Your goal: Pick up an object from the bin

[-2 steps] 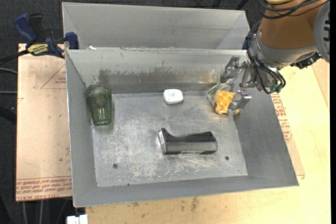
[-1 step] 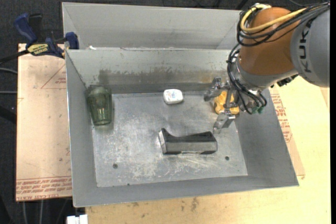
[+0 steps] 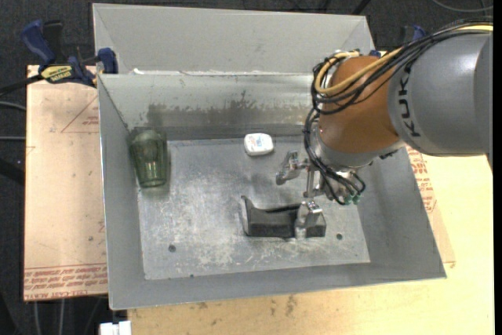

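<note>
pincer (image 3: pixel 301 192) is spread open, nothing between its fingers (image 3: pixel 314 217). it sits at the right end of the dark grey block (image 3: pixel 267 220), which lies flat on the floor of the bin (image 3: pixel 196 239). one finger is down at the block's right end (touching or just off, can't tell). the other stands beyond the block's far side, toward a small white rounded thing (image 3: pixel 258 143) that lies behind the block and apart from it. a green translucent cup (image 3: pixel 150 158) stands well to the block's left, out of play.

my read: the block is the candidate, and the step in hand is lining up the grasp. as it stands the pincer is over the block's right end, not astride it, so closing here would likely clip a corner and shove or spin the block.

better:
- shift toward the block's near side until the fingers straddle its narrow width, one on the near side and one on the far side
- go down until the tips are close to the floor beside the block, then close
- the block looks rigid and low with a raised lip at its left end, so grip the flatter right half
- keep the far finger short of the white thing behind the block
- lift straight up
</note>
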`<move>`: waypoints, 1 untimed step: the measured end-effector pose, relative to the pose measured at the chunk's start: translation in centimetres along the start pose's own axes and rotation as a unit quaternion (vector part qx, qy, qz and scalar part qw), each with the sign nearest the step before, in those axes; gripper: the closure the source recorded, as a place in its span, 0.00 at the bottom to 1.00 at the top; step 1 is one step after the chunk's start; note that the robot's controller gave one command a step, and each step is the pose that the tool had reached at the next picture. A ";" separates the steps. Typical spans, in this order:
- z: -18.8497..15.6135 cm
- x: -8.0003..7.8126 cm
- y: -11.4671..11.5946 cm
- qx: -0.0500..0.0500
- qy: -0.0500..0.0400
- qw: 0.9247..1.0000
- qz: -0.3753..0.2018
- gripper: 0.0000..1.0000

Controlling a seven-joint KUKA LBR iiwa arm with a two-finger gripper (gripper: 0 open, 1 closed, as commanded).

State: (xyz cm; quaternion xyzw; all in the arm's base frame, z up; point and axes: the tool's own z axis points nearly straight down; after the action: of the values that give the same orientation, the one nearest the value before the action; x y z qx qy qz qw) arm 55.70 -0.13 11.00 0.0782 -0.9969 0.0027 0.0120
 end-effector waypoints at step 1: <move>1.0 0.0 0.3 -0.002 -0.013 1.000 0.004 0.00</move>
State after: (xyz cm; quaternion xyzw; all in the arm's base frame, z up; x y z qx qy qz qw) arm 55.60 0.19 9.96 0.0746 -0.9972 -0.0005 -0.0009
